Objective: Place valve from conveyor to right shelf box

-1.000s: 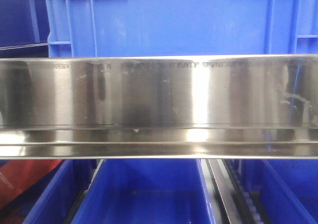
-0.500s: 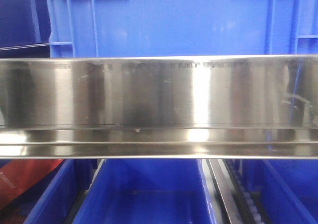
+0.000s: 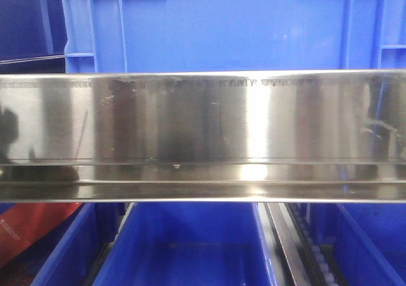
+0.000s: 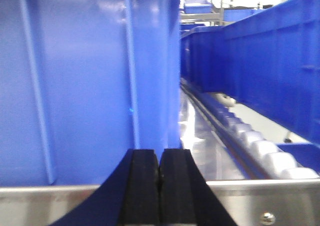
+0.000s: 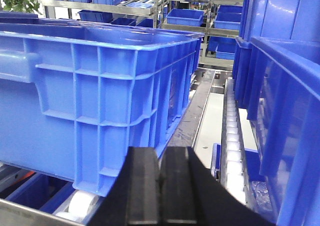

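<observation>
Left pincer [image 4: 159,186]: we saw its two black pads pressed together with nothing between them, held just above a steel rail [image 4: 280,191] and facing the wall of a blue box [image 4: 80,85].
Right pincer [image 5: 161,186]: its pads were likewise together and empty, pointing at a ribbed blue crate [image 5: 100,100] on the roller track [image 5: 231,136].
Valve: we could not find it in any view.
Conveyor: also out of sight; the front view was filled by a steel shelf beam [image 3: 203,134] with blue bins [image 3: 184,241] below.
Step in hand: we judged no pick had been made, both arms parked at the shelf.
Next move: we judged it called for turning to the belt, finding the valve, and parting one pincer.
</observation>
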You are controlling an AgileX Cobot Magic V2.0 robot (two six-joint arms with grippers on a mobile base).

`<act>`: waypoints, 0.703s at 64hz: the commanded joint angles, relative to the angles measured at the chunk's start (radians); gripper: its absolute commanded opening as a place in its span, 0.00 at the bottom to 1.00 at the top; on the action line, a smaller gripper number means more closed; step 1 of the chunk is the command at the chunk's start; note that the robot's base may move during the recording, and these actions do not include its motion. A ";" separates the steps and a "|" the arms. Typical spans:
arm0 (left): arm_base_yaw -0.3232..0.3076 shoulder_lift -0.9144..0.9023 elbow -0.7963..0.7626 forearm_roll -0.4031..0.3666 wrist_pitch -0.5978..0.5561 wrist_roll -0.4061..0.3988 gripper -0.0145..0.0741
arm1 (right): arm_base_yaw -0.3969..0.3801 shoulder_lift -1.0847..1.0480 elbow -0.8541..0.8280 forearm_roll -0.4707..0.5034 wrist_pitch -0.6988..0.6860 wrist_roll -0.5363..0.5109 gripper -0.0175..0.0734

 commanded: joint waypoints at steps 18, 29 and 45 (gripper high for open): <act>0.037 -0.055 0.005 0.006 0.003 -0.004 0.04 | -0.003 -0.002 0.001 -0.008 -0.027 -0.004 0.02; 0.035 -0.055 0.005 0.006 0.001 -0.004 0.04 | -0.003 -0.002 0.001 -0.008 -0.032 -0.004 0.02; 0.035 -0.055 0.005 0.006 0.001 -0.004 0.04 | -0.003 -0.002 0.001 -0.008 -0.034 -0.004 0.02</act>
